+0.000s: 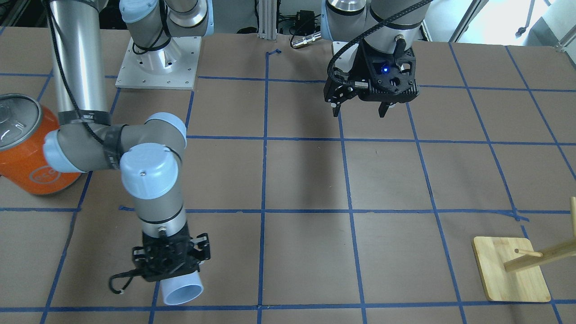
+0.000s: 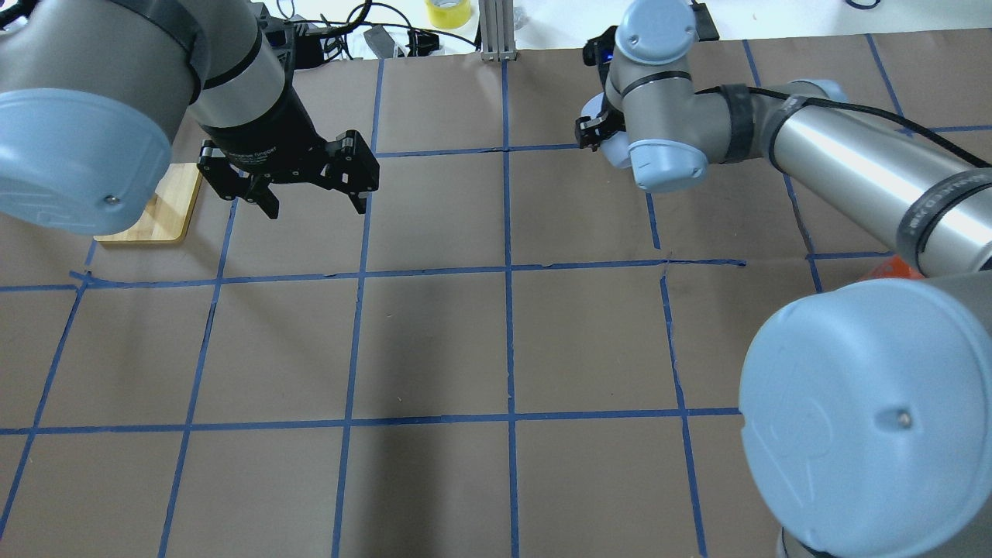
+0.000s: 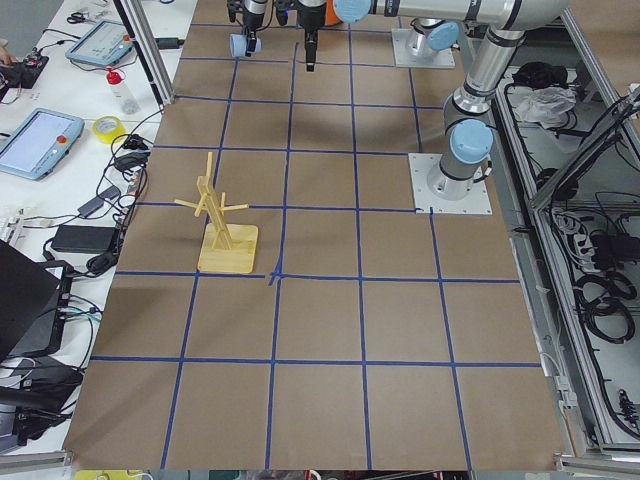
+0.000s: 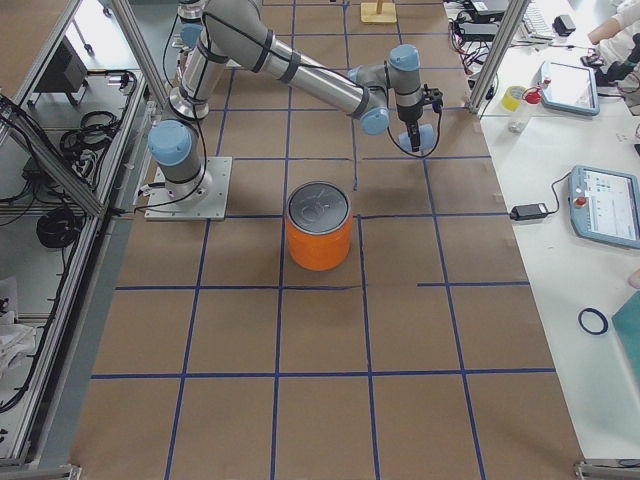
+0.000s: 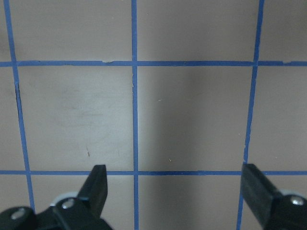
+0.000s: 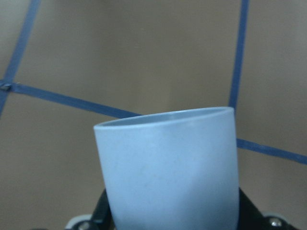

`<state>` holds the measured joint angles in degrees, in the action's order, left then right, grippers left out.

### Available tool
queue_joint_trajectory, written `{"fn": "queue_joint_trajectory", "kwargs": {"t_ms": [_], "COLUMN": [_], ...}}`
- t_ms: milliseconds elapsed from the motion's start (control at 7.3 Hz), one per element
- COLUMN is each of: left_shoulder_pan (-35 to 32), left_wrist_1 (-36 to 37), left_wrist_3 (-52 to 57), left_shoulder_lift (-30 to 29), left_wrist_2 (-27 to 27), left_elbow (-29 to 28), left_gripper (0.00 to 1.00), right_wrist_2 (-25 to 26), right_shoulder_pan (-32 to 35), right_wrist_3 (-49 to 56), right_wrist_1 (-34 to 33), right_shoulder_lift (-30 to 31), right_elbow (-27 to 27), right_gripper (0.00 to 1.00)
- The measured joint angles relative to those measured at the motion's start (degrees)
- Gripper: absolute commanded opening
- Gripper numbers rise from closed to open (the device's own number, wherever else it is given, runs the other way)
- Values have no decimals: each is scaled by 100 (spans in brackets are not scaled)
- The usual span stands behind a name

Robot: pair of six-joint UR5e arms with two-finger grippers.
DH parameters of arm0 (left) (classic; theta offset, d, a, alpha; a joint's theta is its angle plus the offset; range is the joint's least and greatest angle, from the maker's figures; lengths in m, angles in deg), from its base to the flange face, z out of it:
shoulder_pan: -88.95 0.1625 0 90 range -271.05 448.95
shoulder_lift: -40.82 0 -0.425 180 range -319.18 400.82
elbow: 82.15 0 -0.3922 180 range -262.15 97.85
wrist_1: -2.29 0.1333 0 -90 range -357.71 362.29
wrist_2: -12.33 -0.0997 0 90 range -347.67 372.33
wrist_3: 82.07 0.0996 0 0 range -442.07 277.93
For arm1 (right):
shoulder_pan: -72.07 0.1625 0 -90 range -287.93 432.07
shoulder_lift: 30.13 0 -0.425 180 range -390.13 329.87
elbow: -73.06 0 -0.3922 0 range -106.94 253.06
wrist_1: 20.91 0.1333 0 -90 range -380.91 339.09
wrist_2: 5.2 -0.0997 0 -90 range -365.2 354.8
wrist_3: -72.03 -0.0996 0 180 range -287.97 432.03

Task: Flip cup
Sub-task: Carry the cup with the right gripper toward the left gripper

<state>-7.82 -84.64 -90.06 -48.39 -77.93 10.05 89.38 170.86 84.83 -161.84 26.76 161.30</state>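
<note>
- Right gripper point(image 1: 176, 275) sits lower left in the front-facing view, jaws clamped on the cup point(image 1: 183, 293).
- The cup sticks out past the gripper body, open mouth turned toward the bottom edge of that frame. It is held above the blue-taped table point(image 1: 306, 180), clear of the surface.
- In the right wrist view the cup fills the lower centre, rim pointing away from the camera, with dark fingers point(image 6: 103, 213) hugging both sides of its base.
- Left gripper point(image 1: 359, 111) is upper centre-right in the front view, pointing down above the paper, jaws wide apart. The left wrist view agrees: two fingertips spread at the bottom corners over the taped grid.
- Orange can point(image 1: 31, 153) stands at the left edge, partly behind the right arm, well apart from the cup.
- Wooden stand point(image 1: 508, 274) is lower right, far from both grippers.
</note>
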Motion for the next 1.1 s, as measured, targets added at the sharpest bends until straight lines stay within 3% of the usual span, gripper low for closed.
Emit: {"fn": "queue_joint_trajectory", "kwargs": {"t_ms": [548, 1096], "left_shoulder_pan": [1, 1], "left_wrist_1": [0, 0], "left_wrist_3": [5, 8], "left_shoulder_lift": [0, 2], "left_wrist_2": [-4, -7], "left_elbow": [-15, -12], "left_gripper": [100, 100], "right_wrist_2": [-5, -35], "right_shoulder_pan": [1437, 1833], "right_wrist_3": [1821, 4314], "right_wrist_1": [-292, -395], "right_shoulder_lift": [-166, -406], "right_elbow": [45, 84], "right_gripper": [20, 20]}}
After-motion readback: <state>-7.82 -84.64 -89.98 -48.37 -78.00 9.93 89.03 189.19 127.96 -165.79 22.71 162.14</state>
